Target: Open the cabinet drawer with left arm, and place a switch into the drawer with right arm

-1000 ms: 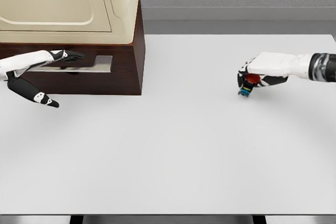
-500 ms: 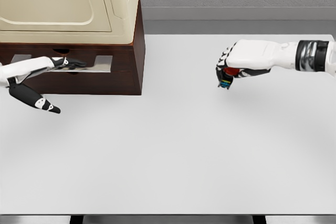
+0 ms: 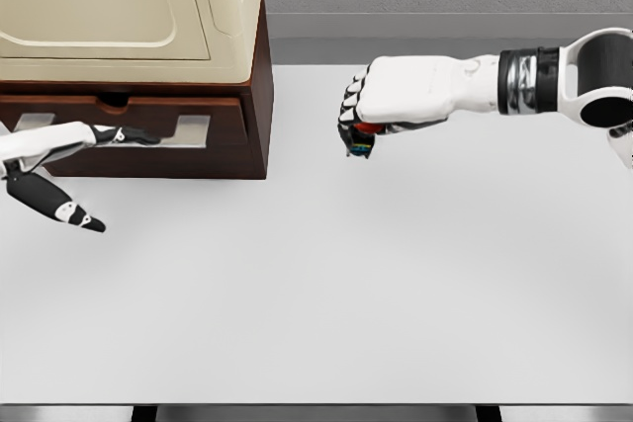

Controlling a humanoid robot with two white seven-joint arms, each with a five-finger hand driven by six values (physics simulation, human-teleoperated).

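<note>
- The right hand (image 3: 371, 111) is curled tight around the switch (image 3: 360, 145), which mostly hides under the palm. Only a red bit and some coloured bits poke out below the fingers.
- The hand and switch are up off the white table (image 3: 396, 284), hanging in the air roughly mid-table and to the right of the cabinet (image 3: 148, 56).
- The drawer (image 3: 129, 130) sits in the dark wood base of the cabinet and looks pulled out only a little. The thin light strip on its front is the handle.
- The left hand (image 3: 59, 160) is at the drawer front. Its upper fingers (image 3: 124, 133) lie flat along the handle and the thumb points down and away. Whether it really grips the handle is hard to tell, and it looks more hooked than clamped.
- The key relation: the drawer lies to the left of the switch-carrying hand, at about the same height in the head view, with the cabinet's right corner between them.
- Judging from that, the gap looks too narrow for a drop yet, so the left arm probably needs to pull further before the right arm can come over the opening.
</note>
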